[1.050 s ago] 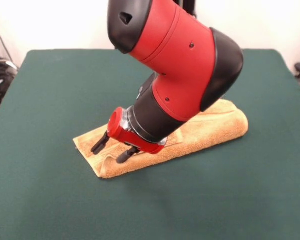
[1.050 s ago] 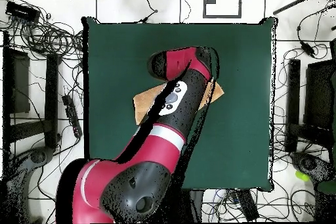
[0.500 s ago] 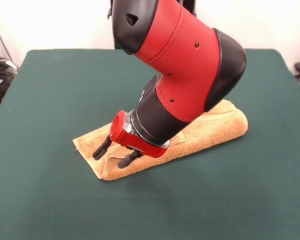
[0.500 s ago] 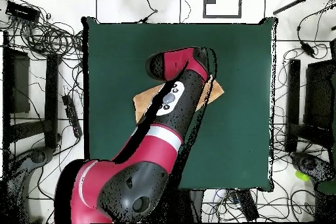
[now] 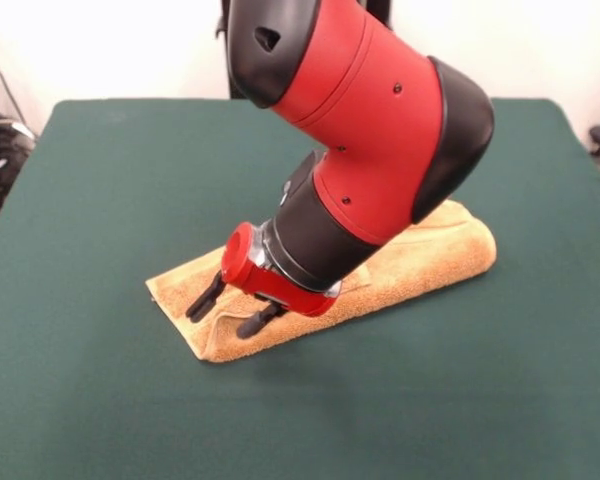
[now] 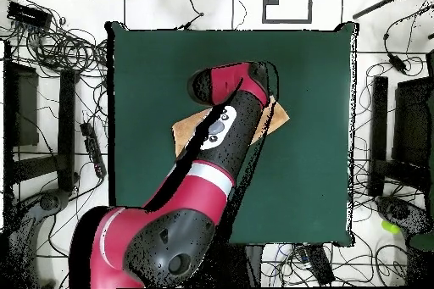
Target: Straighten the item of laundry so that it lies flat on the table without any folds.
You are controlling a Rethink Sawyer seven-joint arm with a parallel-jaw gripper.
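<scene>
Green felt covers the surface (image 5: 100,180), a broad rectangle with rounded corners, set against a pale wall in the front view. Seen from overhead, the surface (image 6: 314,133) stands on a light floor strewn with dark cables (image 6: 59,44), with black stands at 3 and 9 o'clock.

Orange-tan terry cloth forms the item of laundry (image 5: 430,255), a hand towel folded into a long, thick strip. It lies aslant near the middle of the surface, running from about 8 o'clock to 2 o'clock in the front view. Its nap is looped and soft; the 2 o'clock end is a rounded fold, and the 8 o'clock end shows stacked layers with a raised ridge. In the overhead view only its two ends (image 6: 182,129) show, one at each side of the arm.

Glossy red and black shells make up the arm (image 5: 380,120), which leans down over the towel's middle. The gripper (image 5: 227,310) has two slim black fingers (image 5: 205,297) spread apart, their tips just above or touching the cloth at its 8 o'clock end; nothing is clamped between them.

Bare felt lies open on every side of the towel, widest toward 6 o'clock and 12 o'clock in the front view. All towel edges sit well inside the surface's borders.
</scene>
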